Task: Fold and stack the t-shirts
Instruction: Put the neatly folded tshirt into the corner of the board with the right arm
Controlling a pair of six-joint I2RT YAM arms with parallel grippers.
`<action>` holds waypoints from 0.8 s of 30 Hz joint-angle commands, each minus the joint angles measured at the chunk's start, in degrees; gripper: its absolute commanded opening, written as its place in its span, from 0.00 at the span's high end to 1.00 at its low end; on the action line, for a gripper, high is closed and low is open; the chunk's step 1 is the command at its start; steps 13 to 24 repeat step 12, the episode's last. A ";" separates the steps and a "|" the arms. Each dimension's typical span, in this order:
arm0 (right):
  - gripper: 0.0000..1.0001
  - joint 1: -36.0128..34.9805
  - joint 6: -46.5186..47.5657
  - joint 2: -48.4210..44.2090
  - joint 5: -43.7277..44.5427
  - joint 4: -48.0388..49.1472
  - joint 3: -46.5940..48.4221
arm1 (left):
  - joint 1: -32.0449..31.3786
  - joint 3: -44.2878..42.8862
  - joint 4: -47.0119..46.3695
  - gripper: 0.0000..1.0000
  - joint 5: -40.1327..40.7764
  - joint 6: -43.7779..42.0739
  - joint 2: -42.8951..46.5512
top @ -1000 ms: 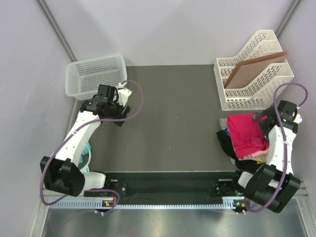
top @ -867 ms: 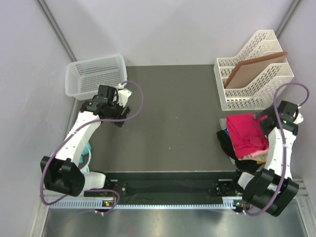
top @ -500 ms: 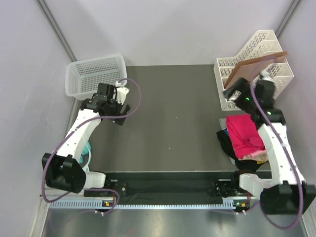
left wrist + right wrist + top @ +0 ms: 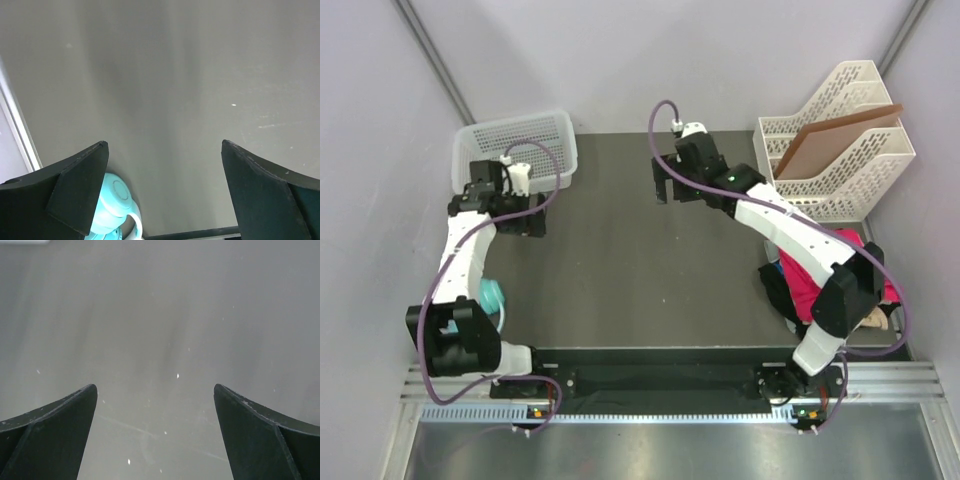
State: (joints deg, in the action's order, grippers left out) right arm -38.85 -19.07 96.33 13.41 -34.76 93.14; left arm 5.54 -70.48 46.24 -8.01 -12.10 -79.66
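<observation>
T-shirts (image 4: 815, 275) lie in a loose heap at the right edge of the table (image 4: 650, 270), a magenta one on top, darker cloth beneath, partly behind the right arm's lower links; none shows as folded, and no stack is visible on the mat. The heap fits either a supply waiting to be worked or garments left over with the work going on elsewhere, and the pictures do not settle which. Whichever holds, any fold calls for a single shirt drawn clear of the heap onto the bare mat, gripped at an edge and not through several layers. The file rack (image 4: 835, 140) stands at the far right corner, the white basket (image 4: 515, 150) at the far left. The right gripper (image 4: 670, 180) hangs over the far middle of the mat, well apart from the heap, its jaws spread wide with only bare surface between them. The left gripper (image 4: 515, 222) sits just beside the basket, likewise wide open and holding nothing. A teal object (image 4: 114, 210) lies at the table's left edge.
</observation>
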 commanded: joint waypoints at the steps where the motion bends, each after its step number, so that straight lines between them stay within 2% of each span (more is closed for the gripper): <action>1: 0.00 -2.54 3.07 -2.02 4.44 0.04 -0.58 | 5.96 0.95 -3.51 0.01 -6.49 0.59 2.13; 5: 0.00 -2.63 2.64 -8.25 3.55 4.17 -9.27 | 8.61 3.41 -4.75 0.01 -8.16 0.41 4.42; 8: 0.00 -2.55 2.63 -10.98 3.82 4.97 -12.36 | 9.14 4.64 -5.54 0.01 -7.99 0.50 5.65; 24: 0.00 -2.54 3.16 -13.36 3.64 5.32 -14.04 | 9.66 5.79 -7.65 0.01 -7.99 1.37 6.27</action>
